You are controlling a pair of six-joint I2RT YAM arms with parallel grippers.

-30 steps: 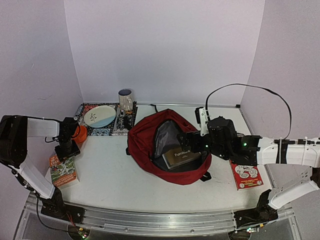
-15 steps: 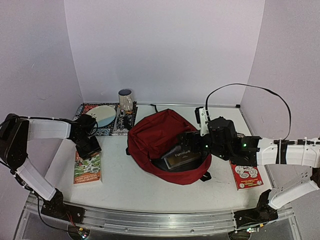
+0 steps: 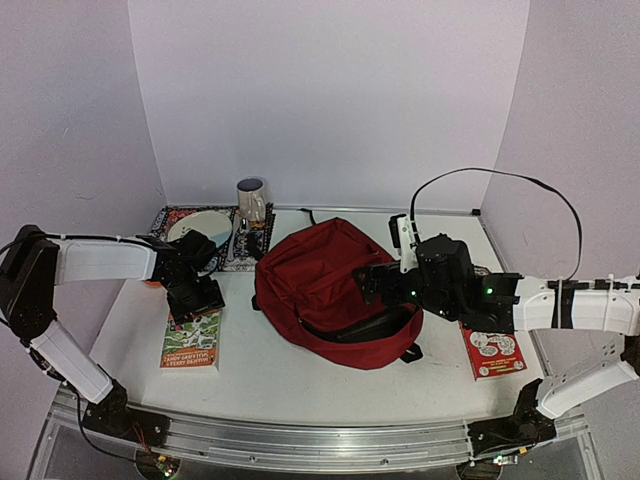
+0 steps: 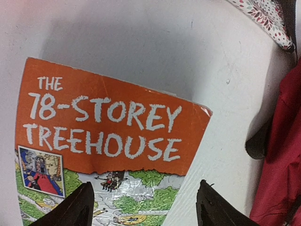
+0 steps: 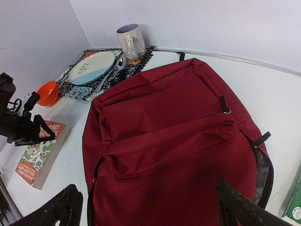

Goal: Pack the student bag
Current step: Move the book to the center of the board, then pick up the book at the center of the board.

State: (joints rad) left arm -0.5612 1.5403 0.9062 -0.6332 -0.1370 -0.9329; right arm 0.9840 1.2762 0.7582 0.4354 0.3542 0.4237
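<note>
The student bag [image 3: 325, 285] is a dark red backpack lying in the middle of the table, its flap down and only a dark slit showing along its near edge. It fills the right wrist view [image 5: 174, 141] and shows at the right edge of the left wrist view [image 4: 282, 155]. My right gripper [image 3: 378, 285] hovers open over the bag's right side, its fingers wide apart [image 5: 148, 212] and holding nothing. An orange book, "The 78-Storey Treehouse" [image 4: 103, 127], lies flat on the table left of the bag [image 3: 190, 340]. My left gripper [image 4: 143, 207] stands open just above the book's right edge [image 3: 197, 300].
A patterned placemat [image 3: 240, 255] at the back left carries a pale plate [image 5: 91, 67] and a mug [image 3: 251, 200]. An orange bowl [image 5: 47, 92] sits by the mat's left end. A red book [image 3: 490, 352] lies right of the bag, under my right arm.
My left arm has brought the orange book rightwards towards the bag, and its jaws have widened. The bag's flap has dropped shut over the book inside. The right arm stayed put.
</note>
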